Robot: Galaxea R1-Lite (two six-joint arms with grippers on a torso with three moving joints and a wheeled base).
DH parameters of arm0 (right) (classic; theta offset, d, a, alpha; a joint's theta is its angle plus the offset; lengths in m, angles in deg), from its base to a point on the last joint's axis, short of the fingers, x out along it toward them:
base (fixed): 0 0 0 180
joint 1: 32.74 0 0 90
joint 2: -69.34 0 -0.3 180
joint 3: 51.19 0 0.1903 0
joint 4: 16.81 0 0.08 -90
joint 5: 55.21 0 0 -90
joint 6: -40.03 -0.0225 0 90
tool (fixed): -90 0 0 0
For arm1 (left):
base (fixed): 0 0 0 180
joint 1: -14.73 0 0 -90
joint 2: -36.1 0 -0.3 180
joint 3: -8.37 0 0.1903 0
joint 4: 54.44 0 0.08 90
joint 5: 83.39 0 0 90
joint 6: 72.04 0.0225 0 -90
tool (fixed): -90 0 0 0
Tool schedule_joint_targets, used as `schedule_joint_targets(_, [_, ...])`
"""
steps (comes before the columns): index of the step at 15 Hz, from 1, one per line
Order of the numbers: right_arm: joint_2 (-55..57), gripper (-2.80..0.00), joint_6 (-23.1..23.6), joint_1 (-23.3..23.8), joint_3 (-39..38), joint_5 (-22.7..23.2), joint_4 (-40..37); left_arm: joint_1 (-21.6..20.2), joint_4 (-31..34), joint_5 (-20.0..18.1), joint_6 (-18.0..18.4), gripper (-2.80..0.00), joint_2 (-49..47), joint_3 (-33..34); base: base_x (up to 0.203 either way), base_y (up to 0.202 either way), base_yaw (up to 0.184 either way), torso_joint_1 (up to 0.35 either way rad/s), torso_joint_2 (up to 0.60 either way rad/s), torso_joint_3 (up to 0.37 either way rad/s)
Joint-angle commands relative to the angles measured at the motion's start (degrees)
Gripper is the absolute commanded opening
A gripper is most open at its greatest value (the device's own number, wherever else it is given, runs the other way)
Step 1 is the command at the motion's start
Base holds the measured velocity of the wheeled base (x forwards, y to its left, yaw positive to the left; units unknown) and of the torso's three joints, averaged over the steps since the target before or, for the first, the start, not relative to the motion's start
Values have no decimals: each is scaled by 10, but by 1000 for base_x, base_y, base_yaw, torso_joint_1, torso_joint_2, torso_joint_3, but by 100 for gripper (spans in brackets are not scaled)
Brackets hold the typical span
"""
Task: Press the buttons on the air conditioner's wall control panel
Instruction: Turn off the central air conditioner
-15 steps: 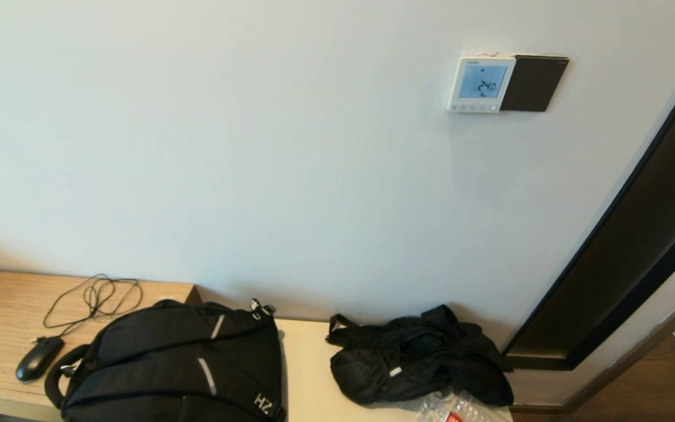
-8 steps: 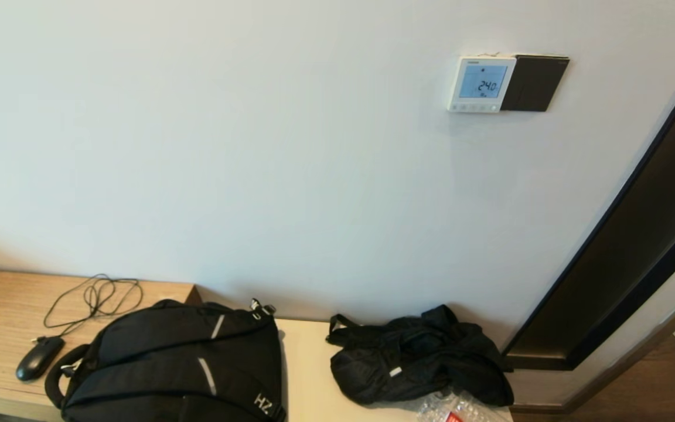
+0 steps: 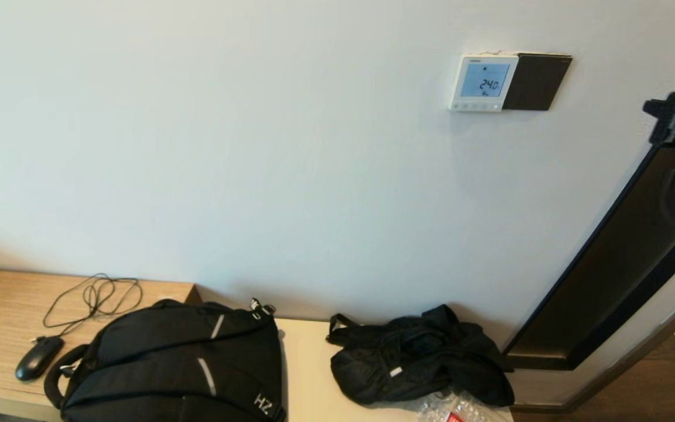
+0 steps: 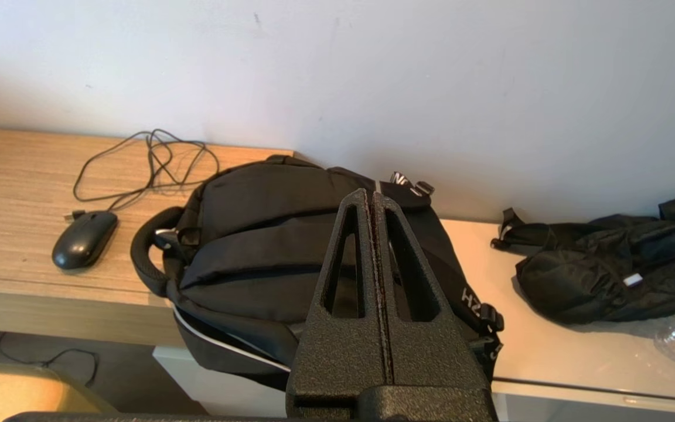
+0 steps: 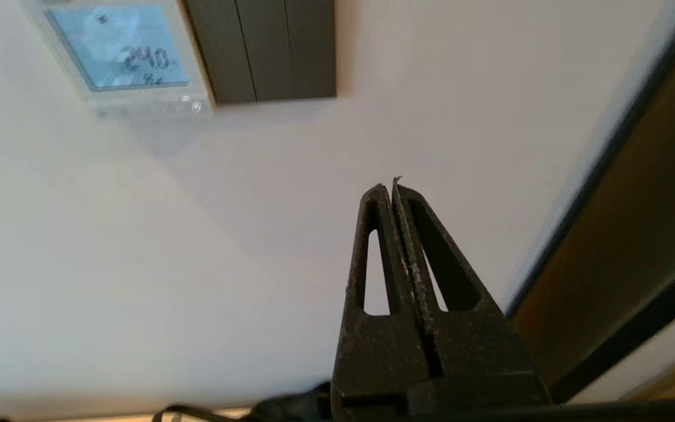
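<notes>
White plastic framed the wall control panel (image 3: 481, 82), which hung high on the wall, well above the far right corner of the tabletop (image 3: 308, 375), its pale blue screen showing dark digits. The buttons (image 3: 474, 107) ran in a row along its bottom edge, touching nothing. A plain black panel (image 3: 535, 82) sat just beside it on the right.

Your right gripper (image 5: 392, 183) was raised off the wall, below and to the right of the panel, its two fingers pressed flat together into one narrow point and holding nothing. In the head view only a dark part of that arm (image 3: 674, 120) showed at the right edge. Your left gripper (image 4: 371, 193) was held back from the tabletop, pointing toward the black backpack (image 3: 179, 366), likewise pinched together and empty.

You appeared to be at the approach, with no button yet touched. To do it well, you likely needed to keep the fingers together as a single tip, carry it up and left until it faced the button row, then drive it straight into the wall rather than at a slant. The buttons looked tiny and close-set, so a skewed push risked catching two, or landing on the black panel.

A black mouse (image 3: 38, 358) lay by the left edge; a crumpled black bag (image 3: 419, 357) lay toward the right edge.
</notes>
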State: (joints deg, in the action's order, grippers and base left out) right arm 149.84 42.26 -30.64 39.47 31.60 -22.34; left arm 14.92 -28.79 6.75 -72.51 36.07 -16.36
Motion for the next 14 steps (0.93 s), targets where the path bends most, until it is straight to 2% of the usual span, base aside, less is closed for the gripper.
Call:
schedule_joint_targets(1, [121,-280,2,-39,65,-30,3,0,0,0,0,-280,0,0,0,0,0,0,0,0])
schedule_joint_targets(3, [156,-280,3,-66,93,-57,7,0,0,0,-1,-280,0,0,0,0,0,0,0,0])
schedule_joint_targets(8, [219,-280,12,-77,165,-83,7,0,0,0,-1,-280,0,0,0,0,0,0,0,0])
schedule_joint_targets(14, [239,-280,19,-104,192,-97,8,0,0,0,-1,-280,0,0,0,0,0,0,0,0])
